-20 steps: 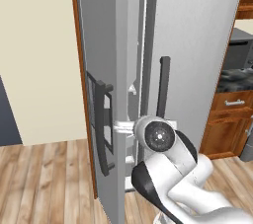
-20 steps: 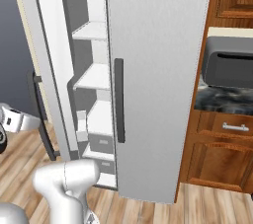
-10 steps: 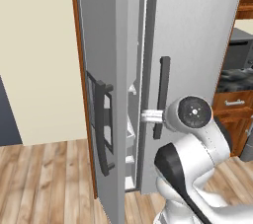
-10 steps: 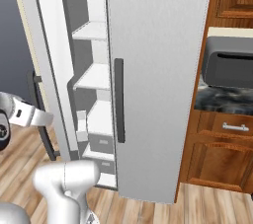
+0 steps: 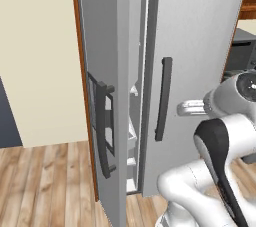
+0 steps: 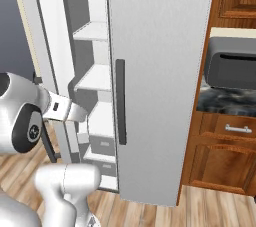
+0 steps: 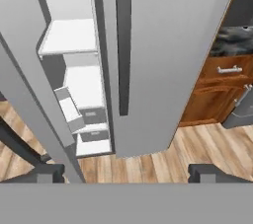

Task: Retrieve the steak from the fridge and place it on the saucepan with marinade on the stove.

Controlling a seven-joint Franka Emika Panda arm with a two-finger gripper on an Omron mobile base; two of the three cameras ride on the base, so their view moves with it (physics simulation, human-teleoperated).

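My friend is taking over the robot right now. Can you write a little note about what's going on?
Gripper: open, holding nothing, aimed at the fridge.
Fridge: left door partly open, right door shut; white shelves show in the gap.
Steak: can't be seen from here.
Done: left door opened some.
Left: find the steak, grab it, carry it to the pot on the stove.

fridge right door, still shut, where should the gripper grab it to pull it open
Grip the dark vertical bar handle on the fridge's closed right door, about mid-height, coming straight from the front with fingers either side: it is a long, narrow upright bar standing off the door.
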